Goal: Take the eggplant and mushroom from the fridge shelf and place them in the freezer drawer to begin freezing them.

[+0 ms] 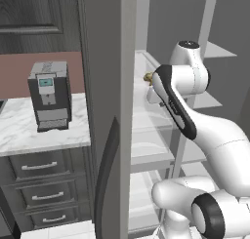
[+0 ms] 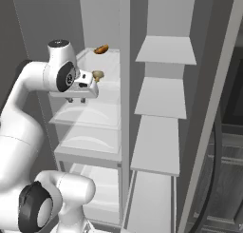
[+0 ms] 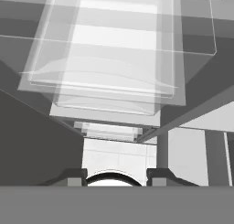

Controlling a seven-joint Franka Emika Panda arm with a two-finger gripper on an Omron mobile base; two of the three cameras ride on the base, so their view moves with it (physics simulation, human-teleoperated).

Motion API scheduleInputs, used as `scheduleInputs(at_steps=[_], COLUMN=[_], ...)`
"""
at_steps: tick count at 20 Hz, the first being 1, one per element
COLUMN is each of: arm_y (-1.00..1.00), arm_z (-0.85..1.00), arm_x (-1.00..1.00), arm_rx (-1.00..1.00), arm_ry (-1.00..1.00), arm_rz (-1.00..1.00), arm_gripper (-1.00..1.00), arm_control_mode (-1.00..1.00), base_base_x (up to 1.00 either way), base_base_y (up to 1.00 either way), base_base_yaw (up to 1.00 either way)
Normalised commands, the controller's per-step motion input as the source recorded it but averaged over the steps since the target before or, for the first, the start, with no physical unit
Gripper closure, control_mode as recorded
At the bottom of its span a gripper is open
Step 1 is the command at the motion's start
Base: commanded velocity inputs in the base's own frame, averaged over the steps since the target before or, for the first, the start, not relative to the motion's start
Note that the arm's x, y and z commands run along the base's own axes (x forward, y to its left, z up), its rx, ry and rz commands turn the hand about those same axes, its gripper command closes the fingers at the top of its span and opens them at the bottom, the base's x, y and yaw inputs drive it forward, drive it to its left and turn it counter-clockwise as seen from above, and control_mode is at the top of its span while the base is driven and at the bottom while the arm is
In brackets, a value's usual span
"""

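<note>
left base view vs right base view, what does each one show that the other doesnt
Left base view alone: a coffee machine on a marble counter, dark cabinet drawers beneath, and the fridge door edge-on. Right base view alone: an orange-brown item on the top shelf, and the stepped shelves of the right-hand column. Both: the white arm, its gripper over the left-hand shelves, and the small tan mushroom beside the hand.

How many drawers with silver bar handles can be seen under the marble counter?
3, stacked under the marble counter in the left base view: top drawer, middle drawer, bottom drawer. Others may be hidden beyond the frame.
</note>
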Motion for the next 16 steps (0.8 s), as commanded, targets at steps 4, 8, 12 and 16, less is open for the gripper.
scheduleInputs(at_steps=[4, 8, 12, 16], arm_y=[0.00, 0.01, 0.06, 0.04], arm_z=[0.00, 0.00, 0.06, 0.49], arm_x=[0.14, 0.00, 0.00, 0.08], arm_rx=[0.00, 0.00, 0.00, -0.03], arm_ry=[0.00, 0.00, -0.03, -0.17], arm_rz=[0.00, 0.01, 0.01, 0.00], arm_gripper=[-1.00, -1.00, -1.00, -1.00], arm_control_mode=[-1.00, -1.00, -1.00, -1.00], base_base_x=[0.00, 0.00, 0.00, 0.00], base_base_y=[0.00, 0.00, 0.00, 0.00], base_base_yaw=[0.00, 0.00, 0.00, 0.00])
